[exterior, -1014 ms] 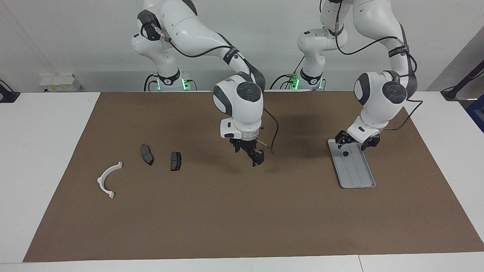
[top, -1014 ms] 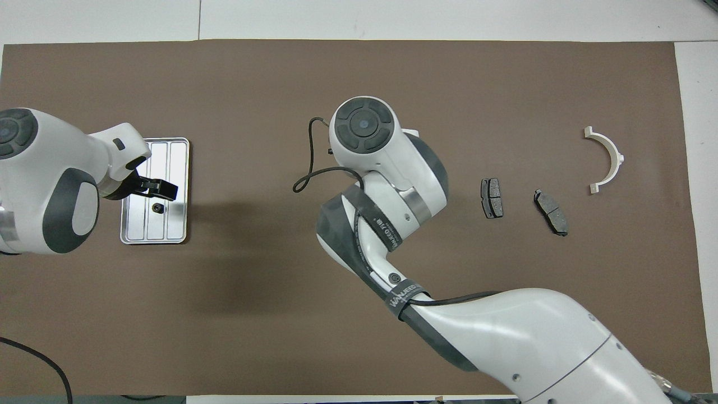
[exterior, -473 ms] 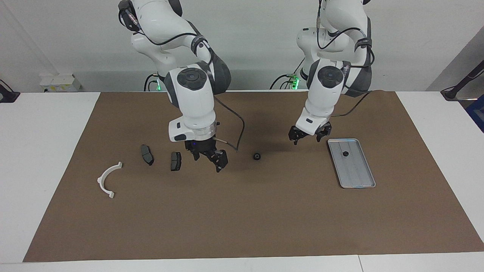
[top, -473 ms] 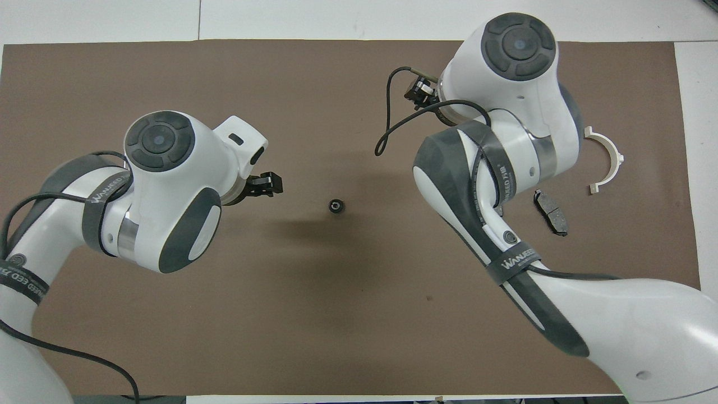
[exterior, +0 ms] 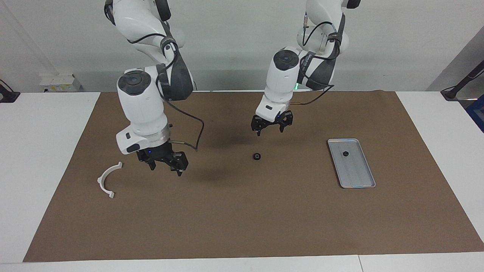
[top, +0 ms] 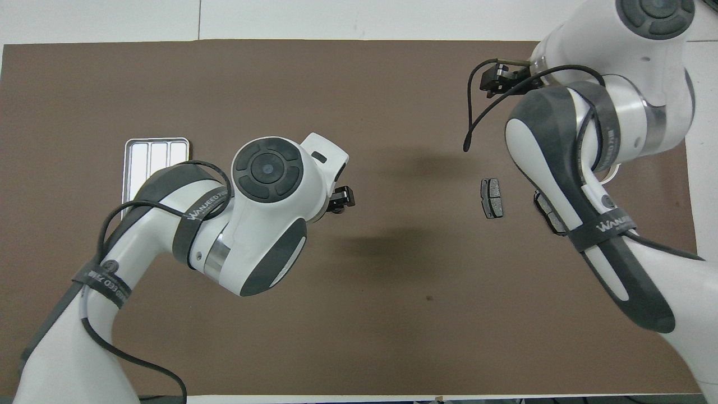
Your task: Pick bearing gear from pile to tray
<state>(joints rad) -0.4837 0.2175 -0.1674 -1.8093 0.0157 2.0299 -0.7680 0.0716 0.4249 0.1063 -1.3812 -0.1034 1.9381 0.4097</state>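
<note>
Both arms have swung toward the right arm's end of the bench; left fingers (exterior: 269,127) and right fingers (exterior: 165,163) hang released, empty. One black gear (exterior: 256,156) lies mid-mat, one (exterior: 345,153) in the tray (exterior: 363,184); two brake pads (top: 492,197), one white bracket (exterior: 107,179).

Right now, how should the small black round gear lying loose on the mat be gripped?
Grip the gear across its outer rim, coming straight down from above: it lies flat, low and round, apart from other parts. The left pincer, open, hangs above the mat close to it.

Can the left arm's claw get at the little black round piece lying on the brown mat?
Probably yes: the open left gripper hangs just above the small black round piece, with nothing between them.
</note>
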